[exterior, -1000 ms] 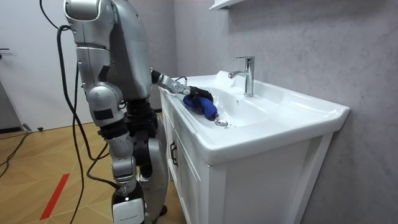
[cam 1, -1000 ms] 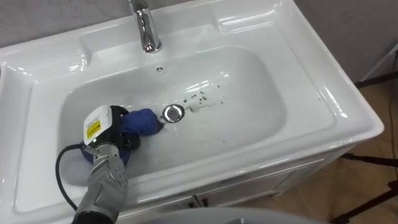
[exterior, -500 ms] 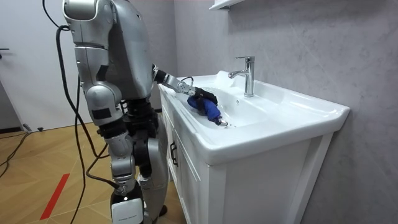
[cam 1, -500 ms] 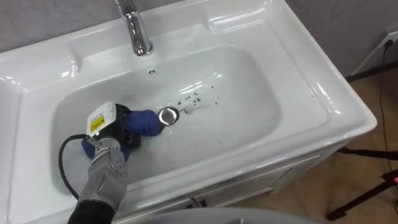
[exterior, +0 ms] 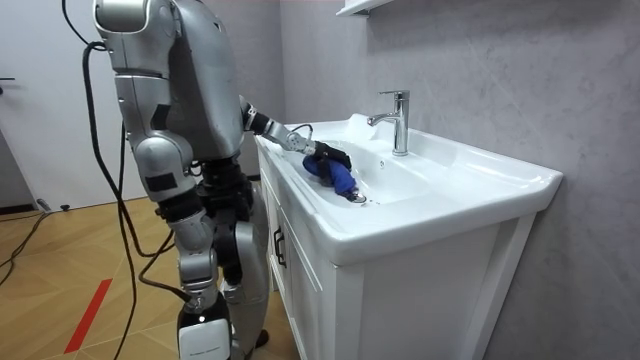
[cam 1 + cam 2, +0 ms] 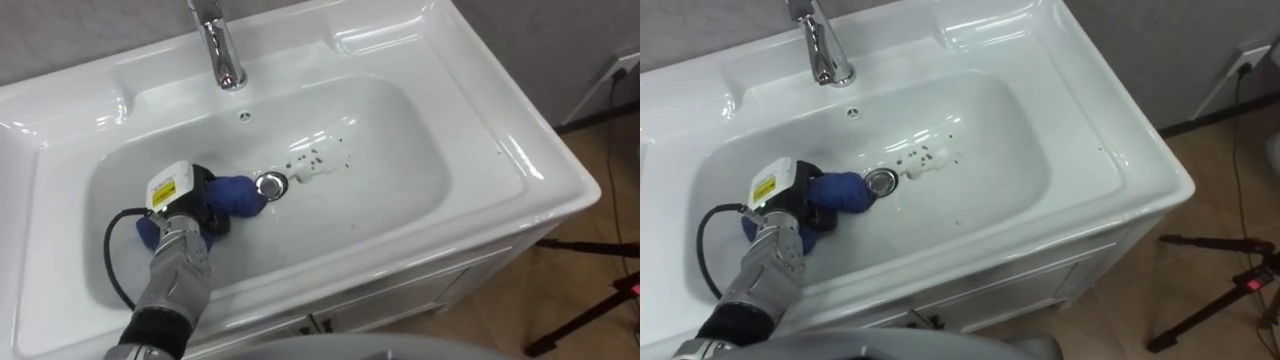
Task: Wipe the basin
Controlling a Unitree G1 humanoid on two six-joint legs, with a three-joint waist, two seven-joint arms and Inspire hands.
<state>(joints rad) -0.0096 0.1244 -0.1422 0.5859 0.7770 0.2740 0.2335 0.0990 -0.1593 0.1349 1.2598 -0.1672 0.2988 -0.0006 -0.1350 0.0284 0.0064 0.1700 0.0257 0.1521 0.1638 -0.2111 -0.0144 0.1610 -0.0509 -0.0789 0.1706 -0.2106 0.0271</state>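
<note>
Left eye view: robot hand [image 6: 192, 203] around blue cloth [image 6: 238, 194] beside drain [image 6: 271, 184], basin [image 6: 400, 150] floor

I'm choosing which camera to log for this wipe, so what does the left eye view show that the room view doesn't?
The left eye view adds the dark specks beside the drain and the overflow hole below the chrome faucet. The room view adds the robot standing at the front of the white cabinet, the cabinet's door handle and a red floor line. Both show the left hand curled on the blue cloth in the basin, next to the drain.
</note>
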